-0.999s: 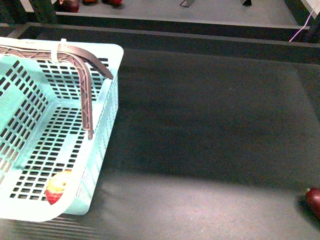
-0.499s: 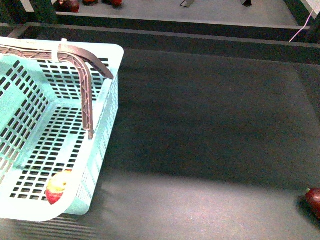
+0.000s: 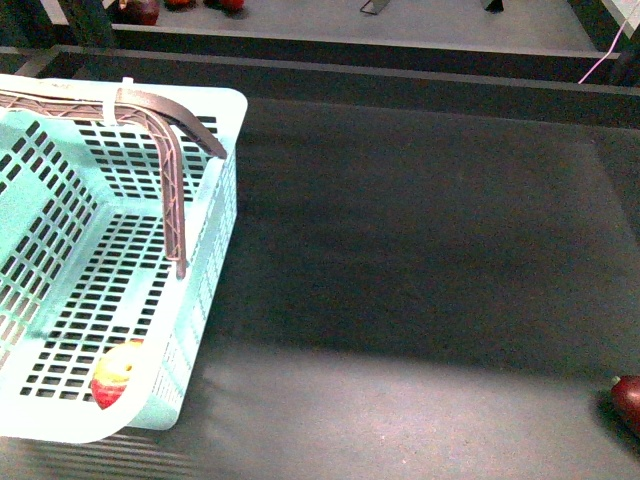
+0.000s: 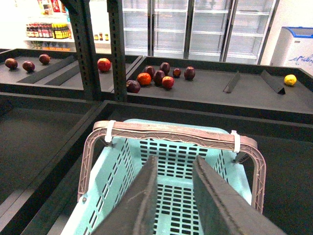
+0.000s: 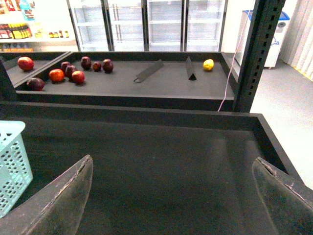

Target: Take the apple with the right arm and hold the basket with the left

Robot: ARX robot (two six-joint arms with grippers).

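**Apple already in the basket, both arms standing off**

Apple (image 3: 113, 374) is where I start, because it tells me the step: it lies in the near corner of the basket (image 3: 225, 190), bright red with its pale yellow patch turned up, resting on the slotted floor against the side wall. So the picking looks done, and what remains, as I judge it, is keeping a proper hold on the basket.

Working down from the biggest thing: the dark shelf (image 3: 420, 250) runs wide and bare to the right of the basket. The basket sits at its left, brown handle (image 3: 165, 115) folded across the top. The left gripper (image 4: 173, 196) hangs above the basket's middle, short of the handle, jaws a narrow gap apart with nothing between them. The right gripper (image 5: 171, 196) is spread wide over bare shelf, holding nothing.

To do this well I would bring the left jaws squarely onto the handle bar before closing, not onto the thin rim. A maroon fruit (image 3: 628, 402) sits at the far right edge (not my target).
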